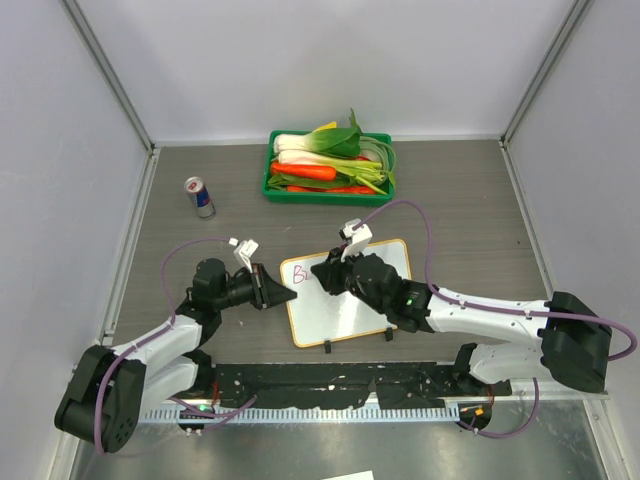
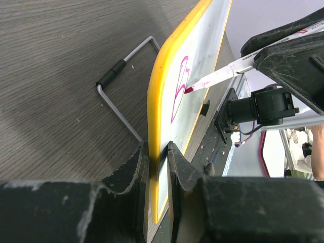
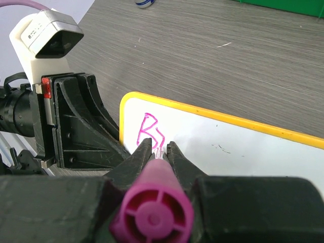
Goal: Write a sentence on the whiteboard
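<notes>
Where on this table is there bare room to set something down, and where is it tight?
Free: the far right table, bordered by the tray, the right wall and the whiteboard; the strip between the can and the tray. Crowded: the middle, where the left gripper clamps the whiteboard's edge and the right gripper holds the marker on it.

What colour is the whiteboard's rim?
The whiteboard rim is yellow; clearest in the left wrist view.

We see the whiteboard [image 1: 350, 310] propped up mid-table [image 1: 480, 200], the vegetable tray [image 1: 268, 170] behind it and the can [image 1: 199, 197] off to its rear left. The left gripper [image 1: 291, 296] sits on its left edge. The right gripper [image 1: 320, 274], with the marker [image 3: 152, 215], stands over what seems its rear-left corner, where the sentence [image 3: 149, 129] starts.
</notes>
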You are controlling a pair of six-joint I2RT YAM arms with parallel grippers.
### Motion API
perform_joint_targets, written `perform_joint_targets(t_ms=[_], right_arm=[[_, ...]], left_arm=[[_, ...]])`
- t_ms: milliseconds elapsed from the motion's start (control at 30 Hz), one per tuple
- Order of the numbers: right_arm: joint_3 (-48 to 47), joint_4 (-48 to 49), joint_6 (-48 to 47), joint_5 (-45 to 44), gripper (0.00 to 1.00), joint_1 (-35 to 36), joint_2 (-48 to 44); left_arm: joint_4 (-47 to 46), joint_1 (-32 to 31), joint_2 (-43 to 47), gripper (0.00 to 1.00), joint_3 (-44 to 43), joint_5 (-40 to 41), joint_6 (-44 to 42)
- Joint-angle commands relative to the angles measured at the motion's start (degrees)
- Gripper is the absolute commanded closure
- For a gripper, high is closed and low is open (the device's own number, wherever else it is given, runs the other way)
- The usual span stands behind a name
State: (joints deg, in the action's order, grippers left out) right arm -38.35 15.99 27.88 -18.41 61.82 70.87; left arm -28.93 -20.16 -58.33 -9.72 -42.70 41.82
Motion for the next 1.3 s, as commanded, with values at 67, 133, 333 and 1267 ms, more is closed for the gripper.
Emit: perform_joint_targets(t_ms=[67,133,333,1267], right_arm=[[-0.1,0.6,0.0,-5.6,0.99,0.0,-0.7],[-0.2,1.3,0.0,-6.1,0.99,-0.1,-0.8],[-0.3,1.9,0.3,-7.6,0.98,0.0,-0.9],[2.9,-1.1,1.1,-8.4,0.99,0.0,-3.5]], left_arm=[[-0.2,-0.6,-0.4,1.0,0.0,-0.5,-1.2],[-0.2,-0.6,-0.4,1.0,0.0,-0.5,-1.2],[-0.2,-0.6,-0.4,1.0,0.1,-0.5,-1.2],[-0.2,-0.7,-0.1,1.0,0.1,-0.5,-1.2]])
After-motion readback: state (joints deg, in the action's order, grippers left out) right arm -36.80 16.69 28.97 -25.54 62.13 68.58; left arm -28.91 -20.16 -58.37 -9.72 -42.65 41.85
